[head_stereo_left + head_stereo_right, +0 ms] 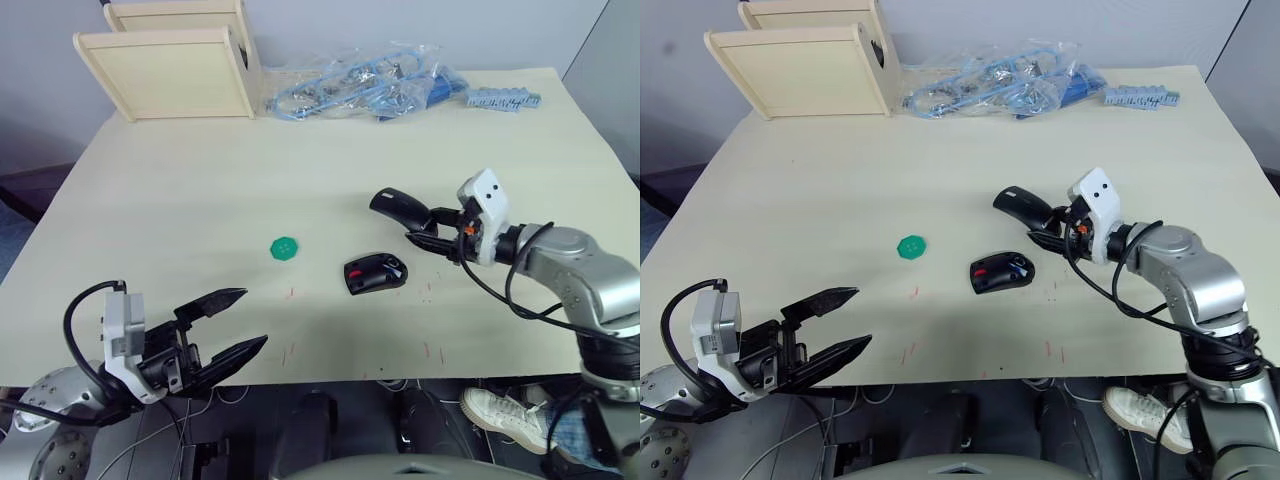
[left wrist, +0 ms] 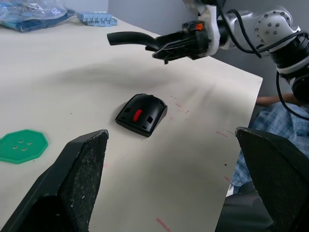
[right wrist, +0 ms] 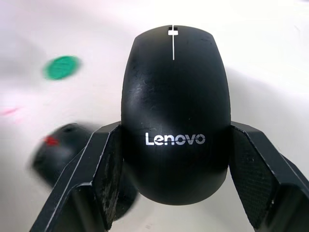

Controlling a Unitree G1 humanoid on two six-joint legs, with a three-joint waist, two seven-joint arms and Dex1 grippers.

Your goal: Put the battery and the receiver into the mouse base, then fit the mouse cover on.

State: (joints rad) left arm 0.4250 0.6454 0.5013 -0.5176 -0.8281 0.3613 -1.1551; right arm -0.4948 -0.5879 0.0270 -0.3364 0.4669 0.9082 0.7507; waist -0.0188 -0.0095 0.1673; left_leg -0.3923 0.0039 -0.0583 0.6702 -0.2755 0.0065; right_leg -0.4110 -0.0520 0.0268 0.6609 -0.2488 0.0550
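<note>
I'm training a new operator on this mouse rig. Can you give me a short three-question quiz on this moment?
1. True or false: the right gripper holds the mouse cover above the table.
2. The left gripper is: A) open, B) shut on the green disc.
3. Fill in: the mouse base lies on the table between the disc and the ____ gripper.

Key: 1 true; 2 A; 3 right.

Green disc (image 1: 285, 248) mid-table; wooden boxes (image 1: 170, 70), bagged blue parts (image 1: 355, 82) at far edge.
</note>
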